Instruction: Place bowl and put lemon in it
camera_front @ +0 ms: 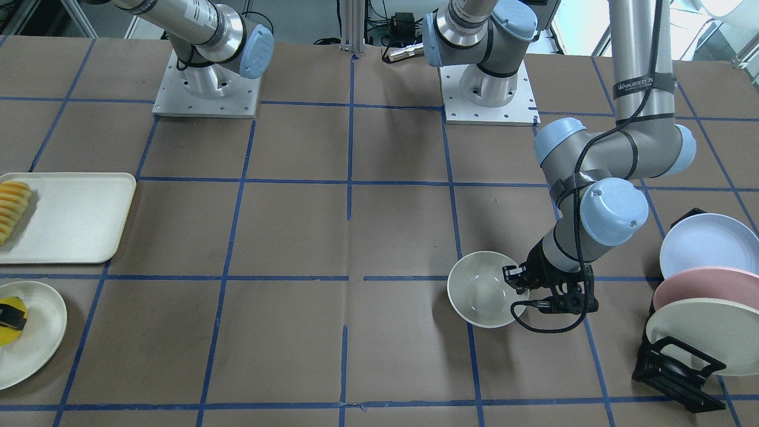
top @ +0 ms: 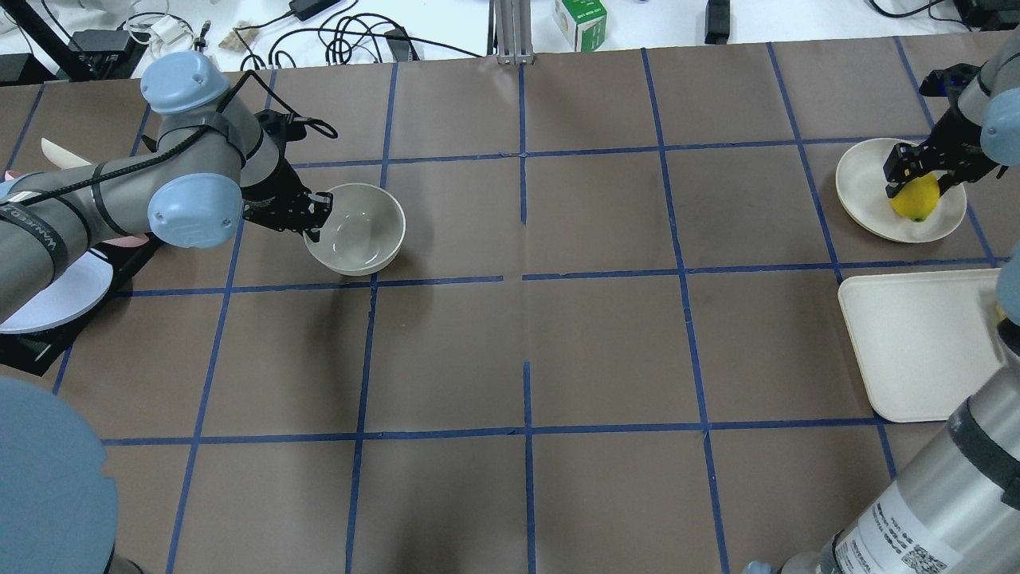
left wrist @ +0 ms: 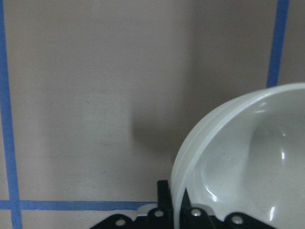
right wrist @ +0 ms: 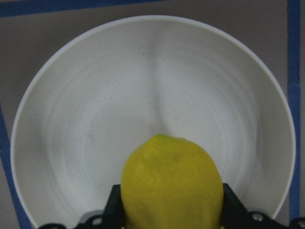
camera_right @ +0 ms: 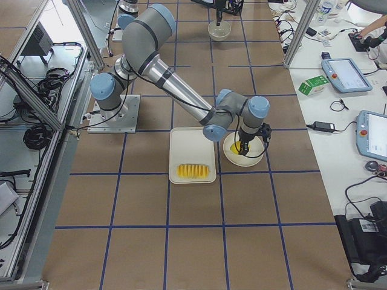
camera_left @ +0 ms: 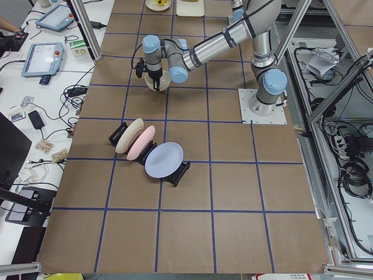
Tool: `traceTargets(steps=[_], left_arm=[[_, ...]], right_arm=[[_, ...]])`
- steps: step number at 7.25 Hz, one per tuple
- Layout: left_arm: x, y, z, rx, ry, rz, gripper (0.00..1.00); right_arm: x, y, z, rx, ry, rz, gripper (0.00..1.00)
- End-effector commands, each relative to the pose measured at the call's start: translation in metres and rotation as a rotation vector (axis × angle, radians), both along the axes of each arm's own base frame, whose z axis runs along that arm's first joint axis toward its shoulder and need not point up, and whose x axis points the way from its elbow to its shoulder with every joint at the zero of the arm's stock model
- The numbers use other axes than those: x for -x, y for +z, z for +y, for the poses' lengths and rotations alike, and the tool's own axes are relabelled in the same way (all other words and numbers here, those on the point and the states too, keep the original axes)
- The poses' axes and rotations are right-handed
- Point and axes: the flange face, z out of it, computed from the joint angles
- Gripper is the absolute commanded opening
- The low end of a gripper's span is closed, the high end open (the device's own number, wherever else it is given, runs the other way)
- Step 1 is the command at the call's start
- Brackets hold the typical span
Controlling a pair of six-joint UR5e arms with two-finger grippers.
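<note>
The cream-white bowl (camera_front: 481, 293) (top: 362, 231) (left wrist: 248, 157) is upright on the robot's left side of the brown table. My left gripper (camera_front: 517, 279) (top: 317, 217) (left wrist: 181, 217) is shut on its rim, one finger inside and one outside. I cannot tell whether the bowl rests on the table. The yellow lemon (top: 915, 198) (camera_front: 8, 332) (right wrist: 171, 183) is over a flat cream plate (top: 865, 191) (right wrist: 95, 119) on the far right side. My right gripper (top: 915, 179) (right wrist: 171, 210) is shut on the lemon, a finger on each side.
A cream tray (camera_front: 77, 216) (top: 916, 343) with a ridged yellow-brown bread roll lies beside the plate. A black rack with several upright plates (camera_front: 705, 296) stands to the left of the left arm. Blue tape lines grid the table.
</note>
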Motion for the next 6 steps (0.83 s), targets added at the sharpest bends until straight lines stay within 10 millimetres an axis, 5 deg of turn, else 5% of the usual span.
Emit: traceTargets(steps=[1,3,4,6], left_arm=[[0.090,0.020,0.016,0.012,0.101,0.066,0.00],[0.186,0.001,0.046,-0.038,0.190,0.072,0.00],[0.215,-0.002,0.056,-0.011,0.151,0.086,0.00],[0.227,-0.017,0.053,0.013,0.134,0.083,0.00]], right_arm=[[-0.007,0.034,0.009,-0.004,0.002,-0.004,0.00],[-0.027,0.082,0.022,-0.027,-0.069,-0.031,0.00],[-0.051,0.099,0.021,-0.040,-0.071,-0.039,0.00],[-0.096,0.119,0.019,-0.040,-0.106,-0.030,0.00]])
